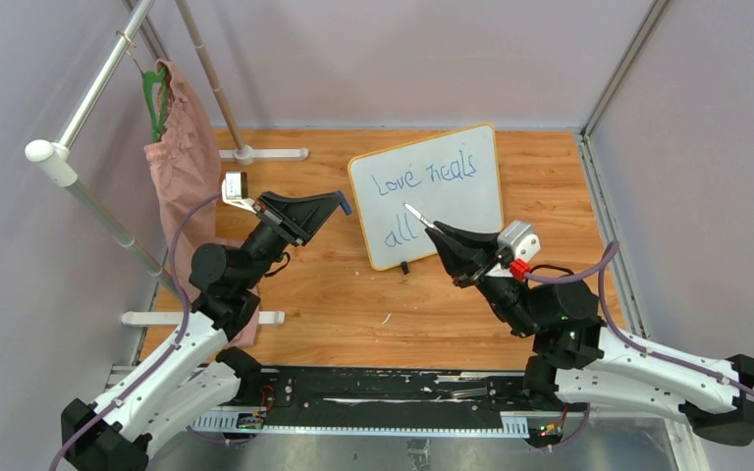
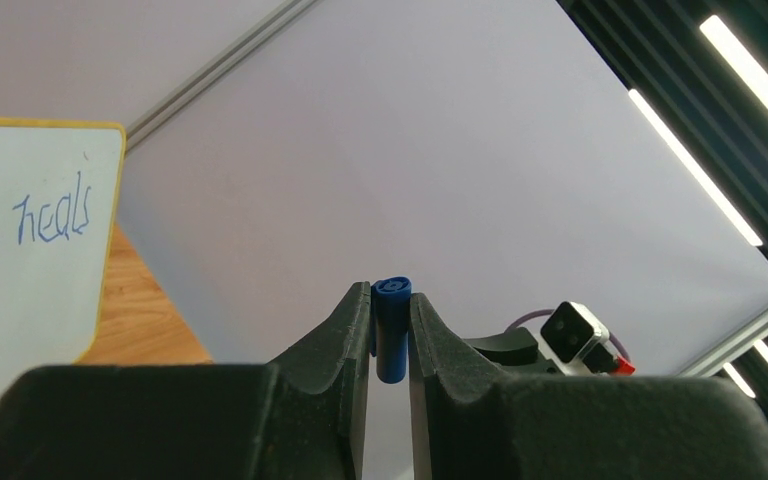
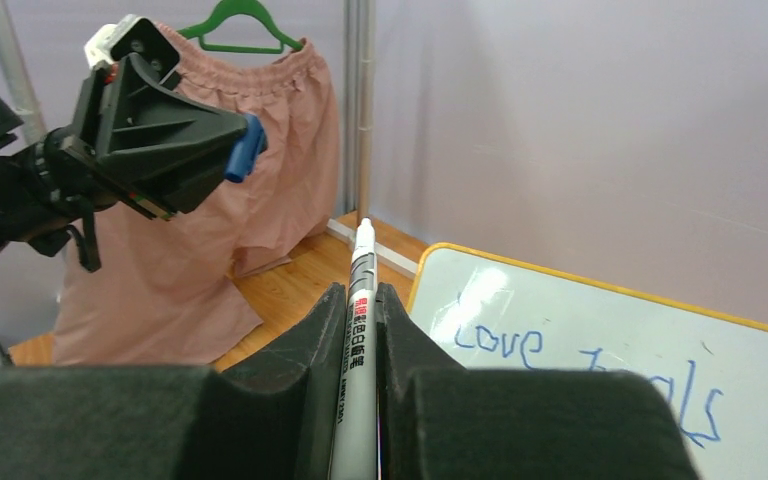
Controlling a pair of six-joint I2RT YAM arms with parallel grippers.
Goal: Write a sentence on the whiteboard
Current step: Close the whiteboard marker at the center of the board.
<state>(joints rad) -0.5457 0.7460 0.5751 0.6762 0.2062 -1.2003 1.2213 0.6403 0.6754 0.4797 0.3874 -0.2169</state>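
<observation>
Top external: sentence [image 1: 422, 182] on whiteboard [image 1: 471, 211] apparently complete; left end effector [image 1: 338, 202] pinching blue cap [image 2: 392, 335], right end effector [image 1: 434, 230] pinching marker [image 3: 360, 300]; recapping likely next, needing tip-to-cap alignment.

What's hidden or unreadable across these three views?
Left wrist: the frame edge cuts the sentence down to "e heals".
Right wrist: the right gripper hides "all" and the lower barrel of the marker.
Top external: marker nib too small to tell whether it touches the whiteboard.
</observation>
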